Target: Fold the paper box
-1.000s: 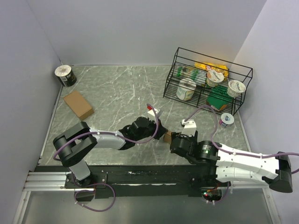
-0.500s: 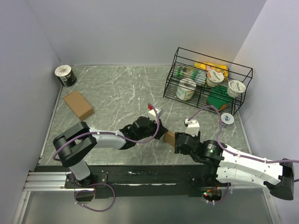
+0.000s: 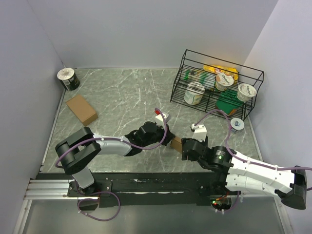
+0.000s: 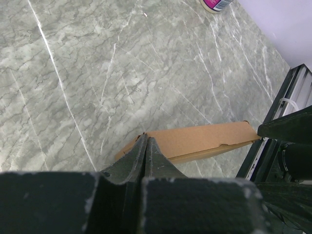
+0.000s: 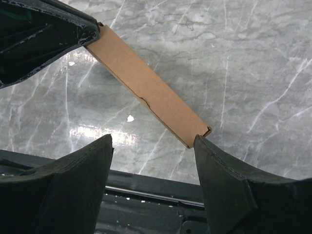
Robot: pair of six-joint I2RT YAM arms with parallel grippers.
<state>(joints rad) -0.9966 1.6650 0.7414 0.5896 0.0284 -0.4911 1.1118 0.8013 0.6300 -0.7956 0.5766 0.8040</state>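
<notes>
Top external view: brown paper box (image 3: 176,144) low on the marble table (image 3: 122,92), toward 5 o'clock, between the two wrists. Clamped shut on the box's edge, left gripper (image 4: 146,140), cardboard strip running off toward 3 o'clock in the left wrist view. Spread wide apart, right gripper (image 5: 153,141), box's free corner right at its 3 o'clock fingertip (image 5: 207,153), contact unclear. At 9 o'clock a second box (image 3: 82,109); at 2 o'clock a wire rack (image 3: 217,85) of cups
</notes>
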